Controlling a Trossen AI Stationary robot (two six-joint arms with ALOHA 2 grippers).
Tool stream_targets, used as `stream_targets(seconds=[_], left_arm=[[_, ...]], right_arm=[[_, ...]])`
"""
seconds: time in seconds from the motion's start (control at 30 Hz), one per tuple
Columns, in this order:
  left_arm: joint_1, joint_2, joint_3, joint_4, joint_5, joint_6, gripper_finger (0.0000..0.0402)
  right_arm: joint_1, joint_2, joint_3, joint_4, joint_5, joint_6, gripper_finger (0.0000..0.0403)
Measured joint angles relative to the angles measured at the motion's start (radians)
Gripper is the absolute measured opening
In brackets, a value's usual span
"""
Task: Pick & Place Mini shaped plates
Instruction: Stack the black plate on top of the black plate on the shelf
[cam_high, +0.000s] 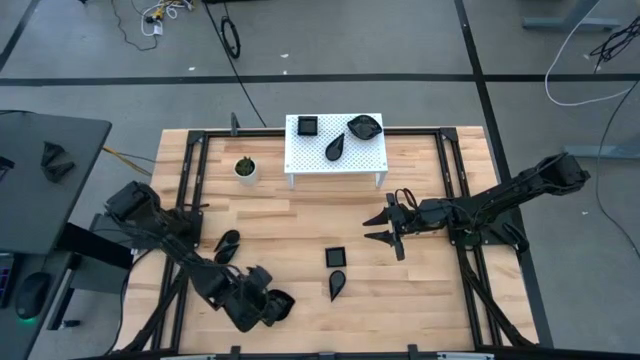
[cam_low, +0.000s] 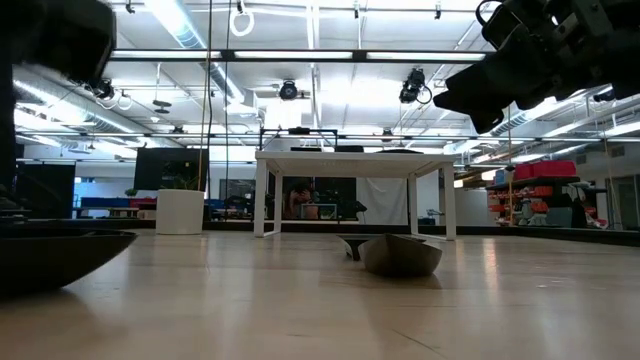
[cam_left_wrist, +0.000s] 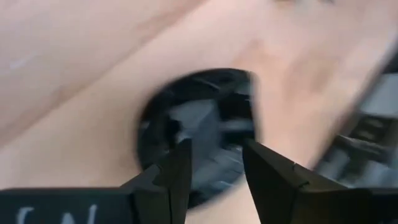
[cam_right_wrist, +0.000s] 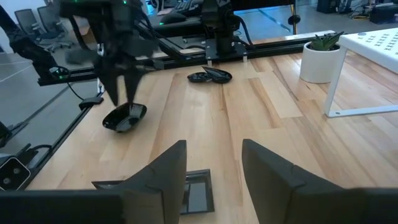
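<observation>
At the near edge of the bench (cam_high: 300, 240), the left claw (cam_high: 268, 308) hangs low over a round black dish (cam_high: 281, 300). Its fingers (cam_left_wrist: 177, 171) stand a little apart, straddling the dish's rim in the left wrist view; whether they actually touch it cannot be told, and nothing is clamped between them.

Further in, a teardrop dish (cam_high: 336, 284) and a square dish (cam_high: 335, 258) lie close together near the bench's middle, with two teardrop dishes (cam_high: 227, 244) off to the left side.

The right claw (cam_high: 384, 228) hovers above the bench just right of the square dish, its fingers part open and holding nothing. In its own wrist view the square dish (cam_right_wrist: 196, 190) shows below and between the fingers (cam_right_wrist: 163, 167).

At the far side stands the white perforated stand (cam_high: 337, 150), carrying three more black dishes: a square one (cam_high: 307, 125), a teardrop (cam_high: 336, 147) and a leaf shape (cam_high: 364, 126). A small white plant pot (cam_high: 245, 169) sits just left of the stand.
</observation>
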Motion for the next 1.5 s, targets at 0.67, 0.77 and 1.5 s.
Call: stream_targets(seconds=[0.67, 0.77, 1.5], left_arm=[[-0.068, -0.027, -0.064, -0.098, -0.034, -0.196, 0.0147], [-0.056, -0.027, -0.096, -0.07, -0.044, -0.193, 0.0147], [0.084, -0.027, -0.147, 0.131, -0.057, 0.139, 0.0008]], right_arm=[[0.0, 0.0, 0.0, -0.001, 0.0, 0.0, 0.0157], [0.0, 0.0, 0.0, -0.001, 0.0, 0.0, 0.0157], [0.0, 0.0, 0.0, -0.001, 0.0, -0.001, 0.0157]])
